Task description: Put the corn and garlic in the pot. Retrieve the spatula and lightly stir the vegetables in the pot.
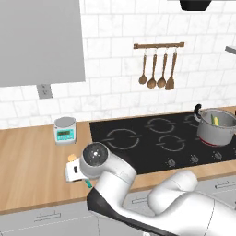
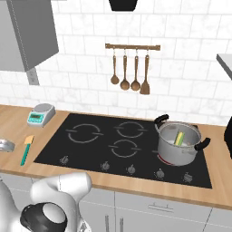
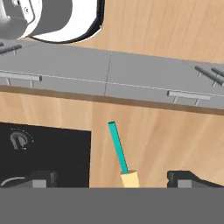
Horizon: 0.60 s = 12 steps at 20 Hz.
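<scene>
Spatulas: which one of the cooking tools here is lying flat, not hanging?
The teal-handled spatula with the yellow blade lies flat on the wooden counter, left of the stove; the brown wooden tools hang on the wall rail.

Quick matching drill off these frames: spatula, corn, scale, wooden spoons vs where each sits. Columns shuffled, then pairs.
1. spatula
2. corn
3. scale
4. wooden spoons

A. hanging on the wall rail
B. inside the pot
C. flat on the counter left of the cooktop
D. on the counter near the back wall

Pairs: 1-C, 2-B, 3-D, 4-A
</scene>
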Motion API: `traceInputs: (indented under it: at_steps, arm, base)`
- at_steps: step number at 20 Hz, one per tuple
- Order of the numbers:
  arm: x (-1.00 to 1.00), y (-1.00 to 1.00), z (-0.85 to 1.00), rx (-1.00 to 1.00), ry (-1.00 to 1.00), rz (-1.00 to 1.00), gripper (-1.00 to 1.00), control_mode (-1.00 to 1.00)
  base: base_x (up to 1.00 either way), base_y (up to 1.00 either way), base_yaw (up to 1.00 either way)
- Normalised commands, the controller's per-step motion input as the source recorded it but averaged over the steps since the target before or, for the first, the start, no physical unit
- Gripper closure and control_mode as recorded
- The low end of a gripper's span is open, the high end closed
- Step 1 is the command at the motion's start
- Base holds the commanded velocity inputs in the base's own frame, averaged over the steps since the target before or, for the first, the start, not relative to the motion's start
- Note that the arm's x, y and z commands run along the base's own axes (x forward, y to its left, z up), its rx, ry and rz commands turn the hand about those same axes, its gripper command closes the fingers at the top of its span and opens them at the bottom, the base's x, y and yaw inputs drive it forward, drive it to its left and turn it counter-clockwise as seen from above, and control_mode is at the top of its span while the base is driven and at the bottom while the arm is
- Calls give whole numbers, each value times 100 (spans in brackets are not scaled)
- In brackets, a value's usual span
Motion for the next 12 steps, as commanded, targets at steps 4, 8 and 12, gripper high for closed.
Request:
traceInputs:
  at_steps: [4,8,12]
  arm:
    - [36,0,-49,0,2,3,-100,-100]
    - [49,0,-42,0,3,1,-100,-100]
    - [35,0,-51,0,5,0,-100,-100]
  base:
    - [0,0,0]
    - [0,0,0]
    - [0,0,0]
